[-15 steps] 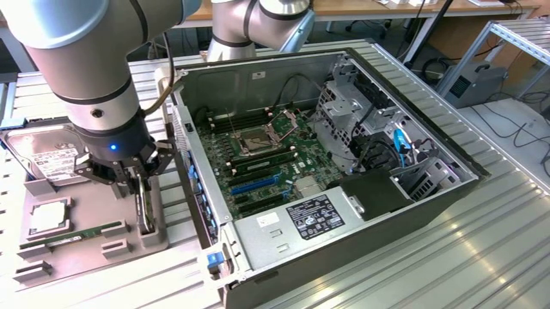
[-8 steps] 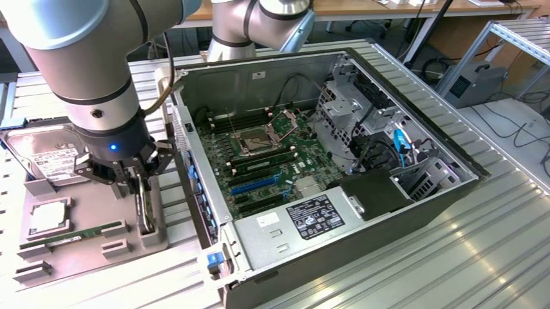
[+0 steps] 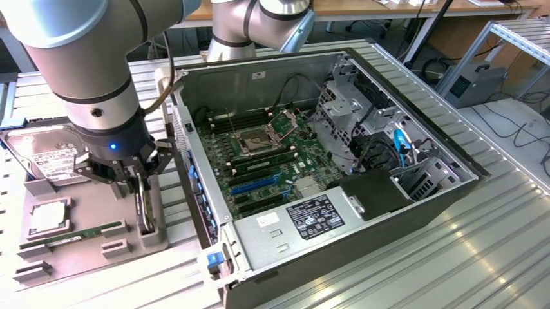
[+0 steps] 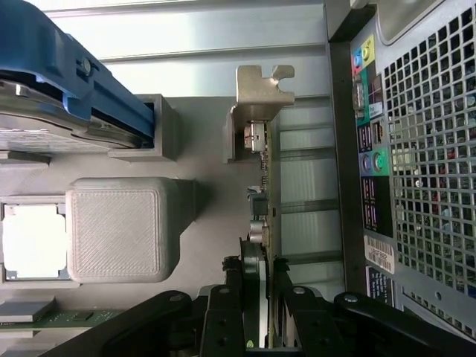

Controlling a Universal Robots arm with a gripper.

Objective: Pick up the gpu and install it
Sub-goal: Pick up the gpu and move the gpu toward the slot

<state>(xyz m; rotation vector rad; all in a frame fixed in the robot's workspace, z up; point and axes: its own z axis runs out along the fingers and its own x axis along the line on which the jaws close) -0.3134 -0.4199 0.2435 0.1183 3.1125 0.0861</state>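
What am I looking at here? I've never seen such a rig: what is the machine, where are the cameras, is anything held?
The machine is a robot arm with a gripper at its end. One picture comes from a camera off the arm, the other from a camera on its wrist. On the bench sit an open computer case and a grey tray carrying a hard drive, a processor chip, a memory stick and the gpu, standing on edge. The gripper is closed on the gpu, which sits in its slot in the tray.
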